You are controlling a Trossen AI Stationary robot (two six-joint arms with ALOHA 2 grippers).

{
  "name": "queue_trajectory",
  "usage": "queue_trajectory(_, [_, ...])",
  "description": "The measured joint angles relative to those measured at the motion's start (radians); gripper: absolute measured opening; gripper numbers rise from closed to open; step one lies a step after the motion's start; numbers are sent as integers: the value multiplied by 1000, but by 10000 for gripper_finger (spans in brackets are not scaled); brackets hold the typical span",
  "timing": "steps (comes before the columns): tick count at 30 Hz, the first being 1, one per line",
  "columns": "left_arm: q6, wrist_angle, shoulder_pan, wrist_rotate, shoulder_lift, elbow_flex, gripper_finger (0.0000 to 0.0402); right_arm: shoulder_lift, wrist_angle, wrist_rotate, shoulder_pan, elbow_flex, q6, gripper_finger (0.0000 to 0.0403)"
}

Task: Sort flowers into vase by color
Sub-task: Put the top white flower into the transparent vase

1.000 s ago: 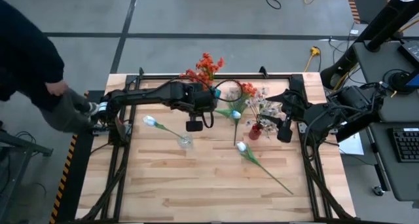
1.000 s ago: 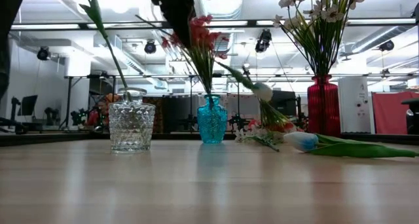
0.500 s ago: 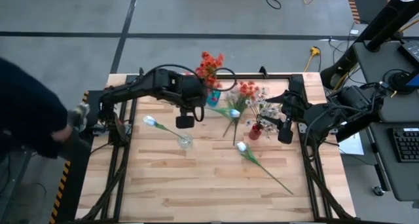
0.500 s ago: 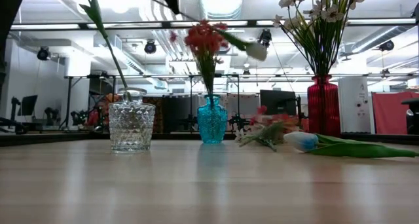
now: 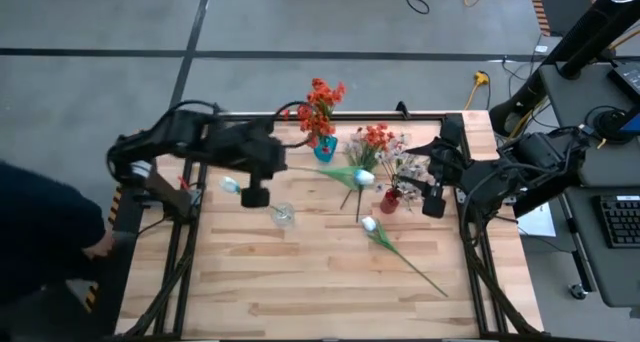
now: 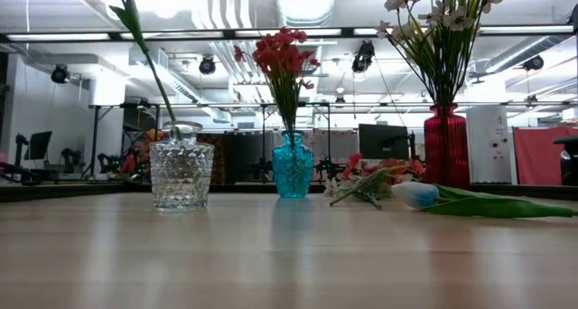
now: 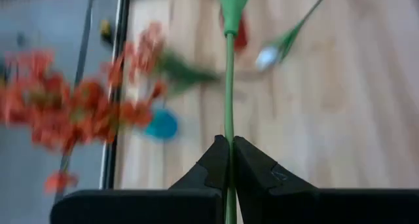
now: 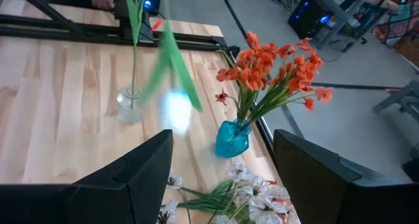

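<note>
The left hand is pinched shut on the green stem of a white tulip, bud swinging far out ahead of it, and that long whippy stem could easily clip the clear vase just below and tip it.

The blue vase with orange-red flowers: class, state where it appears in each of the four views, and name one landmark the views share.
High view: blue vase at the table's far edge, centre.
Low view: centre, between the other two vases.
Left wrist view: blurred blue shape beside the orange-red flowers.
Right wrist view: lower centre.
Shared landmark: its orange-red flowers.
</note>
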Motion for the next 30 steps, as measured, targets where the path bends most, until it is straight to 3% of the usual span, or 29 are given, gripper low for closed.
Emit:
queue_trajectory(5, [38, 277, -98, -5, -131, -196, 0, 0, 21, 22, 0, -47, -8, 256])
queue_trajectory(8, [62, 412, -128, -62, -204, -349, 0, -1, 25, 51, 0, -78, -2, 256])
queue_trajectory(14, [127, 751, -152, -87, -350, -674, 0, -16, 38, 69, 27, -123, 19, 256])
queue_trajectory(21, [240, 1175, -153, -88, -478, -967, 0, -22, 148, 110, 82, -126, -77, 256])
queue_trajectory(26, [348, 1432, -153, -97, -511, -1081, 0, -9, 326, 114, 86, -155, -233, 256])
queue_trajectory(30, [410, 1532, -152, -115, -509, -1095, 0, 13, 538, 118, 85, -208, -384, 256])
